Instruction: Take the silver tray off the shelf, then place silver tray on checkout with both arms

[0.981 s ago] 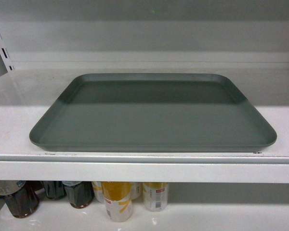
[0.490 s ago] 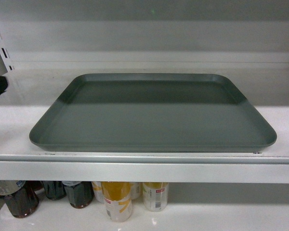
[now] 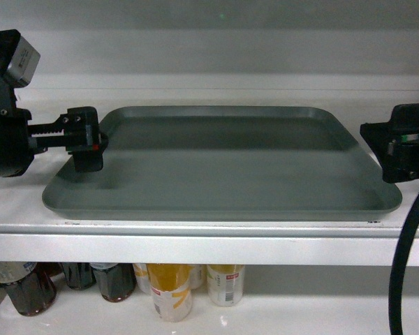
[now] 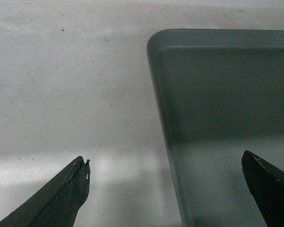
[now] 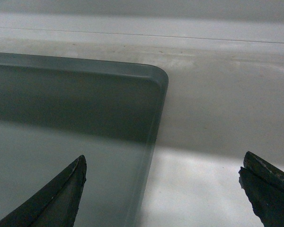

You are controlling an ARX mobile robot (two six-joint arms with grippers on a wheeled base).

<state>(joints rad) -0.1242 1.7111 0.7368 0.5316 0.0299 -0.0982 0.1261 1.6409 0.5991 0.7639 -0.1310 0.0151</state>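
Observation:
The grey-green tray (image 3: 223, 167) lies flat on the white shelf (image 3: 28, 192), its front rim near the shelf lip. My left gripper (image 3: 87, 139) hangs open over the tray's left rim. In the left wrist view the left gripper (image 4: 165, 161) has one finger over the shelf (image 4: 61, 85) and the other over the tray (image 4: 227, 118). My right gripper (image 3: 397, 143) is open at the tray's right rim. The right wrist view shows the right gripper (image 5: 163, 161) straddling that edge of the tray (image 5: 61, 118) above the shelf (image 5: 227, 118). Neither holds anything. The checkout is out of view.
Below the shelf stand yellow-labelled bottles (image 3: 171, 289) and dark bottles (image 3: 31, 289). The shelf's back wall (image 3: 216, 56) rises close behind the tray. A thick black cable (image 3: 408, 265) hangs from the right arm past the shelf lip.
Both arms have come in from the sides; one second ago neither showed, and half a second ago only a bit of the left one at the edge. The tray has not moved.

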